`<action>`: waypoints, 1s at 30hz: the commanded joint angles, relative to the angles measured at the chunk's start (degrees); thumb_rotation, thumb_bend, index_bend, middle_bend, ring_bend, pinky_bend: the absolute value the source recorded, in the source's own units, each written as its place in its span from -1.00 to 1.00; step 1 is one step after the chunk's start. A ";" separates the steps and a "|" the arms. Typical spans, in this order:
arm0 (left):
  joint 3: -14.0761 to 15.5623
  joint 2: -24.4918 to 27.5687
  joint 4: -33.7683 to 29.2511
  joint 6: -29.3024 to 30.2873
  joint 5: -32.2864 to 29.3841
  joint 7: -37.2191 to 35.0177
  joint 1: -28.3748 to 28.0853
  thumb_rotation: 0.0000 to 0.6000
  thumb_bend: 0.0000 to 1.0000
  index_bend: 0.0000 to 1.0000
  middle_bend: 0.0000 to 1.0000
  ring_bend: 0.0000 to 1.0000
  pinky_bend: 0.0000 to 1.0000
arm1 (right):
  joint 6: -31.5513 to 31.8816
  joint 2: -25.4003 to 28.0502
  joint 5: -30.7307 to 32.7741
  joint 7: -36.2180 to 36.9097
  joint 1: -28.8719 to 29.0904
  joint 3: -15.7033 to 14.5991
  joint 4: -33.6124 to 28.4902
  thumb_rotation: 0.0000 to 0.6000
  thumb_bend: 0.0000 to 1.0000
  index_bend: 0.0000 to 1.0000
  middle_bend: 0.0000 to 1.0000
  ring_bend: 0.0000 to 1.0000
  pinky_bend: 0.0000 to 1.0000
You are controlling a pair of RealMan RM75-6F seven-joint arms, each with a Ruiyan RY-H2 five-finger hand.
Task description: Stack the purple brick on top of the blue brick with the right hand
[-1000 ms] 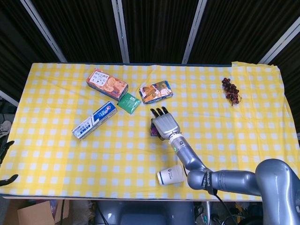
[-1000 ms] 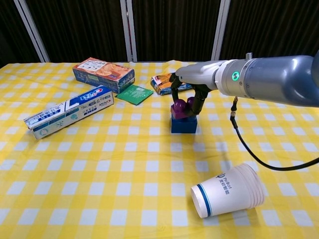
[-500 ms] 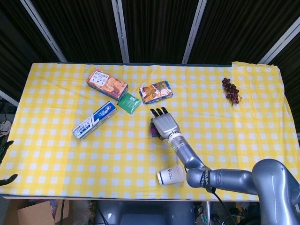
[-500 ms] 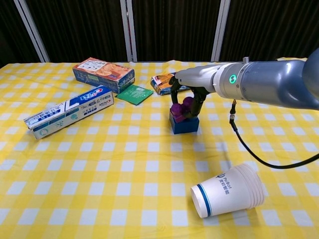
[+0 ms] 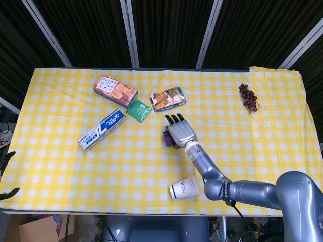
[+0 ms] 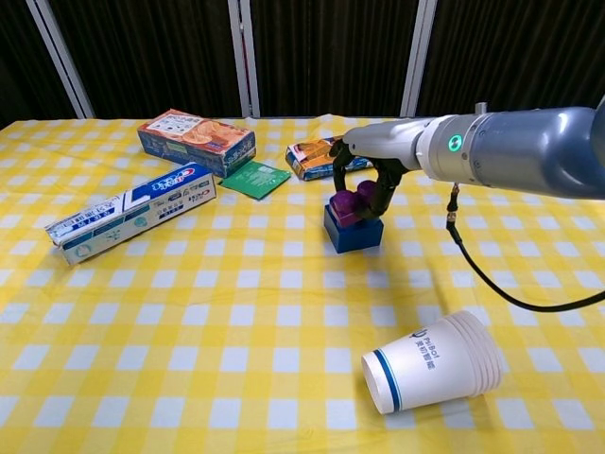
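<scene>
The purple brick (image 6: 350,201) sits on top of the blue brick (image 6: 354,232) in the middle of the table; the blue one is turned askew to the cloth's checks. My right hand (image 6: 364,180) reaches in from the right and its dark fingers (image 6: 376,194) grip the purple brick's sides. In the head view the right hand (image 5: 180,132) covers most of the stack, and only a sliver of the blue brick (image 5: 165,137) shows at its left. Dark fingertips of my left hand (image 5: 6,157) show spread at the far left edge, with nothing between them.
A paper cup stack (image 6: 433,362) lies on its side near the front. A toothpaste box (image 6: 132,210), a biscuit box (image 6: 196,140), a green packet (image 6: 255,179) and a snack pack (image 6: 317,157) lie behind and left. Grapes (image 5: 248,98) sit far right.
The right hand has shifted slightly right while gripping the purple brick, and the blue brick under it has twisted and slid a little with it.
</scene>
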 commanded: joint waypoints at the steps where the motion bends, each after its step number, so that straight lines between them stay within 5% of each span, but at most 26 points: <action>1: 0.01 -0.01 -0.11 0.19 0.12 0.11 0.08 1.00 -1.00 -0.76 -1.00 -1.00 -0.92 | -0.52 0.21 -0.54 0.71 -0.31 -0.24 0.09 1.00 -0.11 0.11 -1.00 -1.00 -1.00; 30: 0.33 -0.41 -0.92 0.28 1.87 1.05 -0.27 1.00 -1.00 -0.76 -1.00 -1.00 -0.92 | -4.25 -1.23 -4.62 3.93 -2.26 -4.32 3.26 1.00 -0.11 0.11 -1.00 -1.00 -1.00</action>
